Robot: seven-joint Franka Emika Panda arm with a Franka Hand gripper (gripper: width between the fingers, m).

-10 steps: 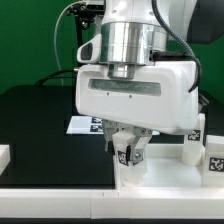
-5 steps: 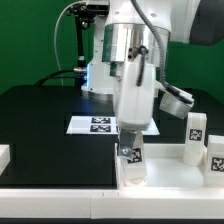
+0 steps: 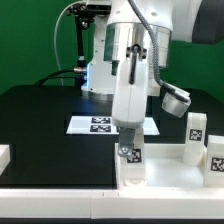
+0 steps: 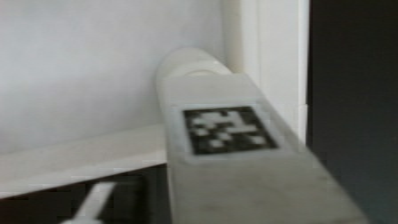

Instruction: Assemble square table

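My gripper (image 3: 129,147) points straight down and is shut on a short white leg (image 3: 130,160) with a black-and-white tag. The leg stands upright at the near left corner of the white square tabletop (image 3: 170,176), at or just above its surface; I cannot tell if it touches. In the wrist view the leg (image 4: 228,130) fills the middle, with the tabletop's white surface (image 4: 89,80) beside it and the rim (image 4: 270,50) next to the black table. Two more tagged legs (image 3: 196,136) (image 3: 215,156) stand at the exterior view's right.
The marker board (image 3: 100,124) lies on the black table (image 3: 40,120) behind the gripper. A small white part (image 3: 3,155) sits at the exterior view's left edge. The green wall and arm base stand behind.
The wrist has turned from broadside to edge-on. The held leg has stayed at about the same height at the tabletop corner.
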